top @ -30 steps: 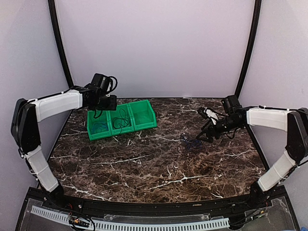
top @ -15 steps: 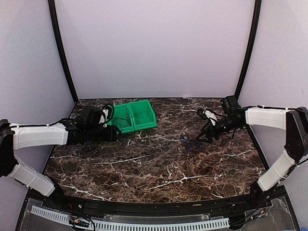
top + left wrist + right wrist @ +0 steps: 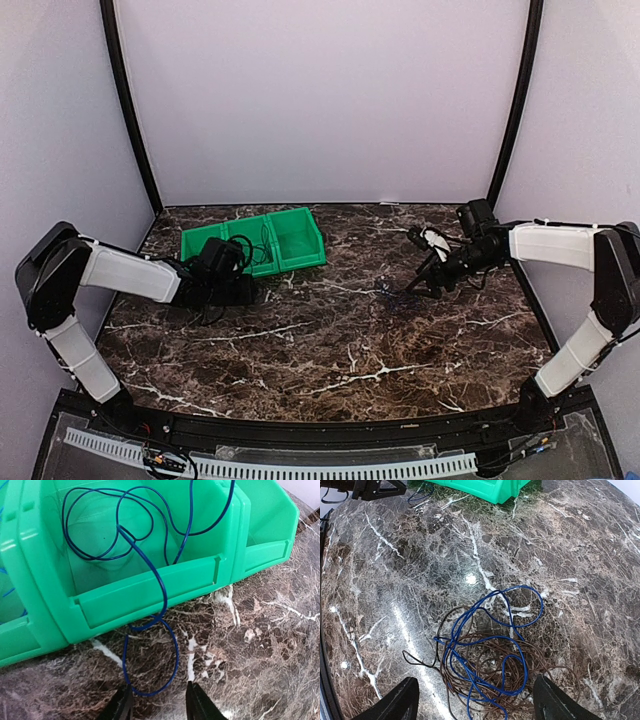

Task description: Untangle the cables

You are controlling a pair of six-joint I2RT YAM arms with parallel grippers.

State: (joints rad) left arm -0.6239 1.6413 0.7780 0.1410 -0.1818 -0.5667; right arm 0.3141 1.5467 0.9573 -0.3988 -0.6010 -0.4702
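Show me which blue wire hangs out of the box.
The thin blue cable at the left gripper, drooping over the green plastic bin's wall. The other blue cable lies tangled on the table.

Reaches with left arm (image 3: 130,275) low and rightward, left gripper (image 3: 157,707) level, jaws partly apart. Extends right arm (image 3: 550,245) leftward, wrist pitched down, right gripper (image 3: 477,705) jaws wide apart.

Blue cable (image 3: 160,582) drapes over bin (image 3: 140,600) lip; blue-brown tangle (image 3: 485,665) lies apart.
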